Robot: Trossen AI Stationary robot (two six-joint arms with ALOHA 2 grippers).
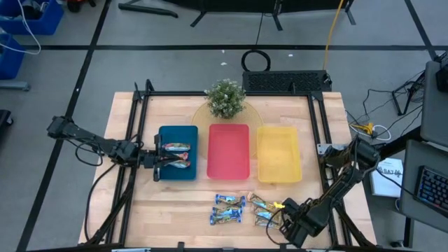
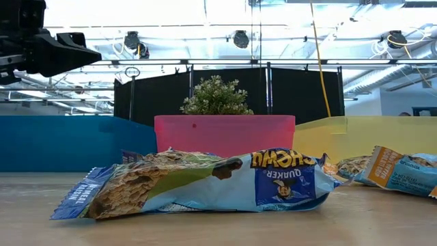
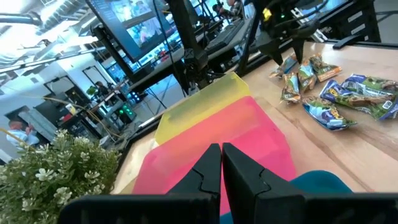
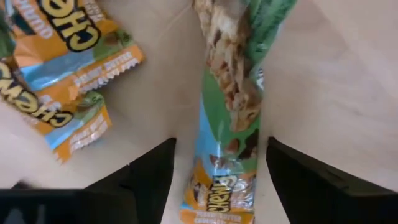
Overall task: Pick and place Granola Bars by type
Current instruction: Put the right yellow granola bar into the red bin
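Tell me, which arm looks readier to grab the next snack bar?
The right. Its open right gripper straddles a green-wrapped bar in the loose pile, while the left gripper, fingers together, is over the blue tray.

Bright overhead ceiling lights [image 2: 239,37], blown-out glare, blurry close foreground wrapper [image 2: 198,184].

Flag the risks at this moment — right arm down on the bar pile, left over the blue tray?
1. The right gripper is open astride one green-wrapped bar, but orange-wrapped bars lie close beside it; a finger could nudge or pinch a neighbour.
2. The bar looks crinkled and slick, so it might slip or twist as the fingers close.
3. The left gripper, shut, sits at the blue tray edge next to three bars already placed; pulling away could drag them.
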